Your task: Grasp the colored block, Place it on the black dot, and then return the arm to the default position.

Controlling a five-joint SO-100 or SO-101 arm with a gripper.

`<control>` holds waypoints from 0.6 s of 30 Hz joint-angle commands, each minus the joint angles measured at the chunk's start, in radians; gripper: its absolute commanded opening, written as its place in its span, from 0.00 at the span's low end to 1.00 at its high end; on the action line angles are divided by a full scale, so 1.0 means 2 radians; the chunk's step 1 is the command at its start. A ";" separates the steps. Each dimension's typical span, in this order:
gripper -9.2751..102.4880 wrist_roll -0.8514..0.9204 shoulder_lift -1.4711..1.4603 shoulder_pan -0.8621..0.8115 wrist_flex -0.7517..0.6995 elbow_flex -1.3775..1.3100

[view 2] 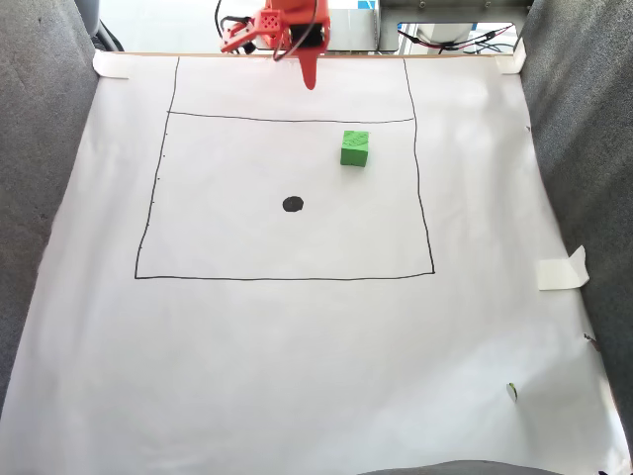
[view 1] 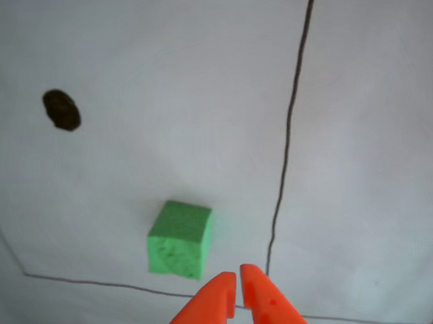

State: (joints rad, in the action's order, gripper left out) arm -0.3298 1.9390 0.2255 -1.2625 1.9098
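The colored block (view 2: 354, 147) is a small bright green foam cube lying on the white paper inside the drawn rectangle, near its upper right corner in the fixed view. In the other view the block (view 1: 180, 239) sits just above and left of my orange gripper (view 1: 237, 277), whose two pointed fingers are nearly together with nothing between them. The black dot (view 2: 293, 204) lies left of and below the block in the fixed view, and at the upper left as the black dot (view 1: 61, 110) in the other view. The arm (view 2: 287, 30) stands at the paper's top edge, gripper (view 2: 310, 81) pointing down.
Thin drawn lines (view 2: 287, 277) frame a rectangle on the white paper (view 2: 297, 376). Grey fabric (view 2: 30, 148) flanks both sides. A folded tape piece (view 2: 562, 269) sits at the right edge. Cables and hardware (view 2: 445, 35) lie behind the top edge.
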 commanded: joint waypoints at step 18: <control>0.08 -0.089 -0.245 0.061 -0.145 -0.344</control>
State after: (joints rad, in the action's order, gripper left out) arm -0.4955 1.4511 0.3543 -1.5370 1.3008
